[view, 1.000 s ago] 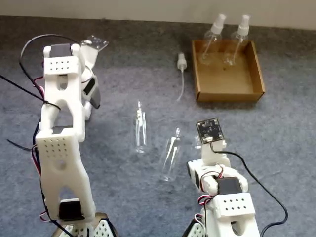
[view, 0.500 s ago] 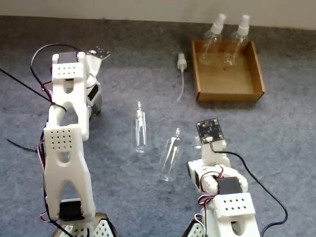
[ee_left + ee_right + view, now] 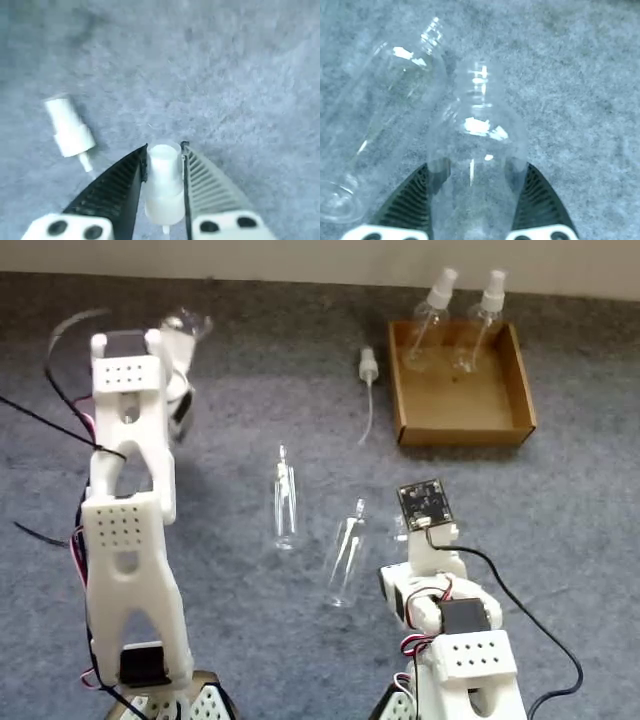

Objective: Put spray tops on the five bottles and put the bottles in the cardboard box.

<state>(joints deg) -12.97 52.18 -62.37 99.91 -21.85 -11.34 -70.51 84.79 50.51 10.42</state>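
1. Though the grey carpeted surface (image 3: 560, 570) looks soft and grippy, I judge that round things could roll on it.
2. The cardboard box (image 3: 465, 431) sits near the far right corner. It holds two capped bottles (image 3: 428, 325), their spray heads propped over its far wall.
3. Two uncapped lying bottles (image 3: 285, 505) rest mid-surface, between the arms. They look like clear, thin plastic, so they are probably light, smooth and easy to squash. The firmest hold is likely around the body just below the shoulder.
4. The right tool (image 3: 476, 175), toward the near edge, is clamped around the body of a held bottle (image 3: 480, 130). The open neck points away from the tool, which leaves the thread free for a top. A gentle squeeze should be enough.
5. The left tool (image 3: 164, 146), near the far left corner, pinches a held spray top (image 3: 164, 185) across its collar. The top is likely small, rigid and very light.
6. A loose spray top (image 3: 368, 366) lies just beside the box on its left, and its thin dip tube probably bends easily. Another spray top (image 3: 70, 131) lies on the surface near the left tool. Either is best gripped by the collar.
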